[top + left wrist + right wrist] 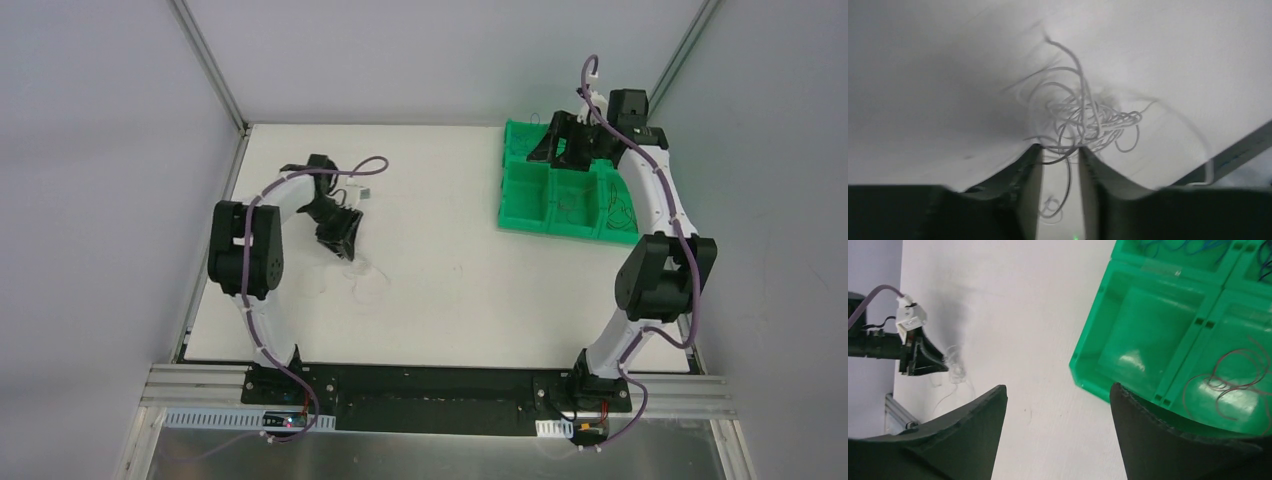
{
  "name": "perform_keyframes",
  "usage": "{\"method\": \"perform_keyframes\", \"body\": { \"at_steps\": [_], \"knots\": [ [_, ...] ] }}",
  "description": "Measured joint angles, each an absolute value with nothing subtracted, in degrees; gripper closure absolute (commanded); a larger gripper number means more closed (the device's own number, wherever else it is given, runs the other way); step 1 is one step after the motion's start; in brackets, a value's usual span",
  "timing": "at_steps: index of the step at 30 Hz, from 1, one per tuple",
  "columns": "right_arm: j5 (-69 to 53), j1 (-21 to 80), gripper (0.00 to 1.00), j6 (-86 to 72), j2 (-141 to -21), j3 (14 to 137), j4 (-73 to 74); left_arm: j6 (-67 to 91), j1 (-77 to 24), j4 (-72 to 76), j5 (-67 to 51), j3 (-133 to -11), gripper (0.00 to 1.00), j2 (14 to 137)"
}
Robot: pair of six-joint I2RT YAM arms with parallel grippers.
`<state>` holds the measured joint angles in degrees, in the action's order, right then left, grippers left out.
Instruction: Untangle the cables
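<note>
Cables [1083,117] tangled at narrowly parted left gripper [1059,148], one strand between; right gripper [1057,387] wide over green tray [1095,325].

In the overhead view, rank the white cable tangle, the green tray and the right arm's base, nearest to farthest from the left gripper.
1. White cable tangle, at the fingers of the left gripper.
2. Green tray, far over at the back right.
3. Right arm's base, at the near right edge.

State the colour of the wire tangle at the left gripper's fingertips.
Whitish tangle, clearest in the left wrist view.
</note>
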<state>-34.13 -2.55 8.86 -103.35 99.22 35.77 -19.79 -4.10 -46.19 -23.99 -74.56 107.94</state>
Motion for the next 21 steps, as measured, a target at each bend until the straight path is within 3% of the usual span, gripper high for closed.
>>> {"method": "perform_keyframes", "body": {
  "at_steps": [2, 3, 10, 15, 21],
  "knots": [
    [-35.31, -2.02, 0.24, 8.36, -101.16, 96.16, 36.05, -18.65, -9.06, -45.21, -26.70, -76.34, 0.97, 109.08],
    [-35.66, -1.72, 0.25, 8.14, -100.49, 94.85, 36.12, -17.91, -11.18, -44.93, -28.93, -77.12, 1.00, 109.08],
    [-37.32, 5.15, 0.27, 5.02, -98.41, 85.25, 34.65, -10.68, -15.97, -40.97, -45.84, -78.50, 1.00, 100.57],
    [-38.96, 15.51, 0.28, 2.24, -98.41, 80.84, 31.14, -9.13, -14.90, -38.92, -51.99, -77.56, 1.00, 93.62],
    [-39.94, 25.06, 0.28, 0.51, -99.96, 80.01, 25.30, -7.51, -14.96, -38.35, -54.43, -76.31, 1.00, 93.51]
  ]
}}
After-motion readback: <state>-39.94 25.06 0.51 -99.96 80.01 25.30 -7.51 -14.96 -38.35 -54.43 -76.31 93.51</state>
